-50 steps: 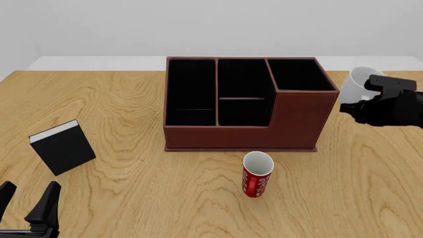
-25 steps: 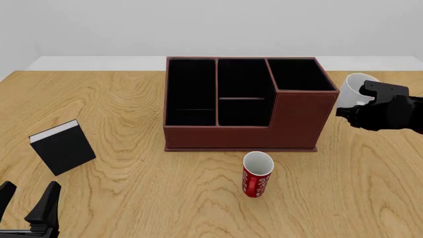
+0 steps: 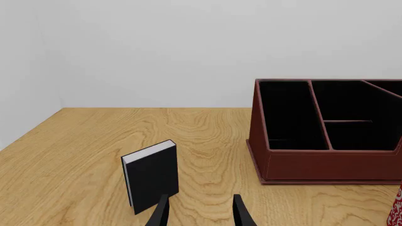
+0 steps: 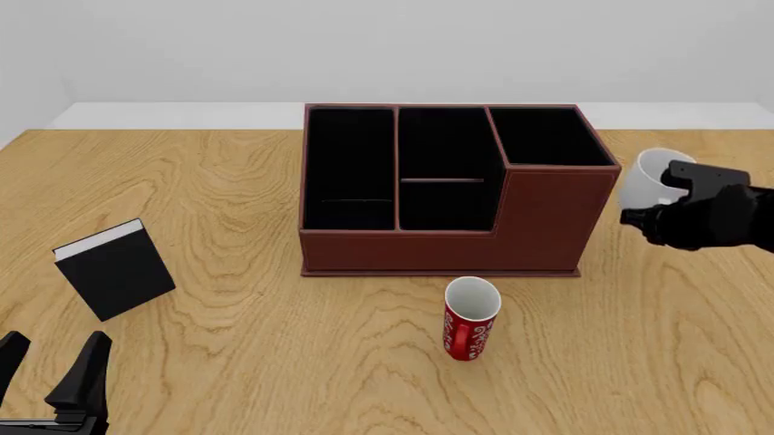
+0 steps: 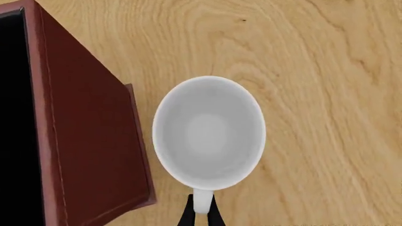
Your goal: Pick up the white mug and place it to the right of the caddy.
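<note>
The white mug is upright just right of the caddy, close to its taller end. My right gripper is over it, shut on its loop handle. The right wrist view looks straight down into the white mug, with the thin fingers pinching the handle and the caddy wall alongside. I cannot tell whether the mug rests on the wood. My left gripper stands open and empty at the near left corner. In its own view the left gripper faces the black book.
A red mug with white lettering stands in front of the caddy, and its edge shows as the red mug in the left wrist view. A black book stands on the left; the left wrist view shows the black book just beyond the fingers.
The right gripper has lowered the white mug beside the caddy's right end and drawn it slightly nearer. The left arm, red mug and book have not moved.
</note>
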